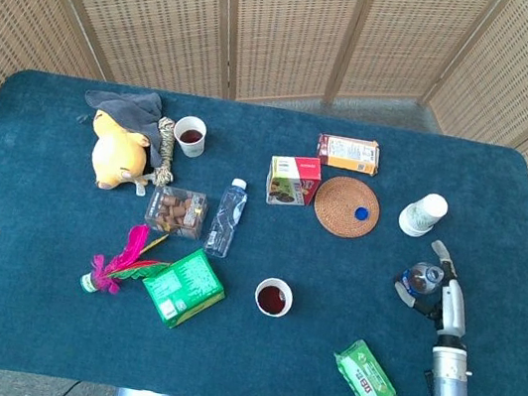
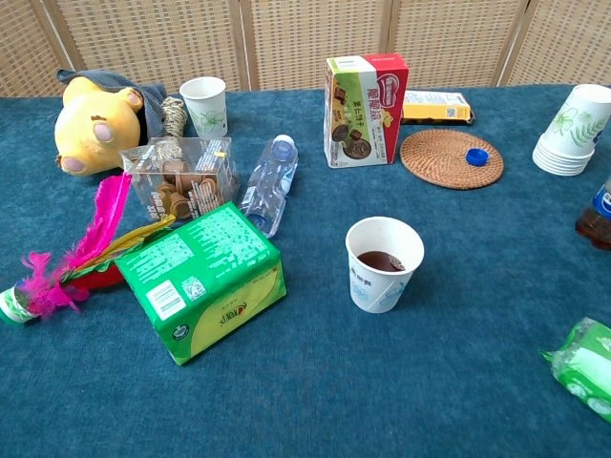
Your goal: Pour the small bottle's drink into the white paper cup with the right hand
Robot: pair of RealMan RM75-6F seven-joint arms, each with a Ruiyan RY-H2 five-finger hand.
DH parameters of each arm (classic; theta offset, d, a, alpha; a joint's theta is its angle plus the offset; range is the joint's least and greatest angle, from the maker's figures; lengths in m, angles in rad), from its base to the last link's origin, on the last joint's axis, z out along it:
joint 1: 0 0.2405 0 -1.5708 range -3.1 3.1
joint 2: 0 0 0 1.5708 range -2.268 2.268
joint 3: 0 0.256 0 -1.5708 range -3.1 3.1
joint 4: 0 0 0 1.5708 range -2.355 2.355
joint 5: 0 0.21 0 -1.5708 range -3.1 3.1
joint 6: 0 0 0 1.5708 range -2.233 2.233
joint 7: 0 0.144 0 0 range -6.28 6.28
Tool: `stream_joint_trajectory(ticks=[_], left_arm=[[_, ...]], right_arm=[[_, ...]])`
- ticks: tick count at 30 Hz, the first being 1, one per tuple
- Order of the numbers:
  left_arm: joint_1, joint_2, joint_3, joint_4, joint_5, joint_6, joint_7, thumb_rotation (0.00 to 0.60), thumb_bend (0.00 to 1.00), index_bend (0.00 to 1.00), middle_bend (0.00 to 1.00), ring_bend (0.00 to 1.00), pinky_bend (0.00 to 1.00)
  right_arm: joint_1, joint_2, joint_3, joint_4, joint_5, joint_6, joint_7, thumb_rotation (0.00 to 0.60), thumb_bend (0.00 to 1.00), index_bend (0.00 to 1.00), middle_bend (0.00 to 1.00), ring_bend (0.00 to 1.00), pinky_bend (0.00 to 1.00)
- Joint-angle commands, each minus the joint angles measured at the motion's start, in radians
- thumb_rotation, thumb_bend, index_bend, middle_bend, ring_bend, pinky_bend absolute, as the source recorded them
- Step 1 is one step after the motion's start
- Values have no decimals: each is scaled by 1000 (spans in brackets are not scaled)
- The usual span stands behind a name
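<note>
Open around small bottle (image 1: 423, 277), right hand (image 1: 443, 297), cup stack (image 1: 423, 214) near

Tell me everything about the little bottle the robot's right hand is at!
The small bottle is clear plastic with a blue label band and dark brown drink in the bottom, as the chest view shows at its right edge. It stands upright on the blue table, near the right side, below the stack of cups. Its mouth looks open. The right hand has its fingers open around it.

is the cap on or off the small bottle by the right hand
Off. The small bottle shows an open mouth in the head view, and a blue cap lies on the woven coaster.
</note>
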State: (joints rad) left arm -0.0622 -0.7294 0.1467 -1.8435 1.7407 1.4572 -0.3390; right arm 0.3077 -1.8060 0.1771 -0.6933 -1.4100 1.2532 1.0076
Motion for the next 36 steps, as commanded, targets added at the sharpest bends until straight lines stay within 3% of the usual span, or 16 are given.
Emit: stream_joint_trajectory(ticks=[1, 26, 36], left_arm=[[0, 1, 0, 0, 1, 1, -2, 600, 369, 0, 0, 0, 0], [0, 2, 1, 6, 3, 5, -10, 600, 369, 0, 0, 0, 0], [0, 3, 1, 10, 3, 7, -18, 600, 369, 0, 0, 0, 0]], right_arm=[[0, -1, 0, 0, 0, 2, -2, 351, 16, 0, 0, 0, 0], [-4, 13, 7, -21, 8, 10, -18, 219, 0, 0, 0, 0, 0], [-5, 7, 23, -14, 23, 15, -29, 207, 0, 0, 0, 0, 0]])
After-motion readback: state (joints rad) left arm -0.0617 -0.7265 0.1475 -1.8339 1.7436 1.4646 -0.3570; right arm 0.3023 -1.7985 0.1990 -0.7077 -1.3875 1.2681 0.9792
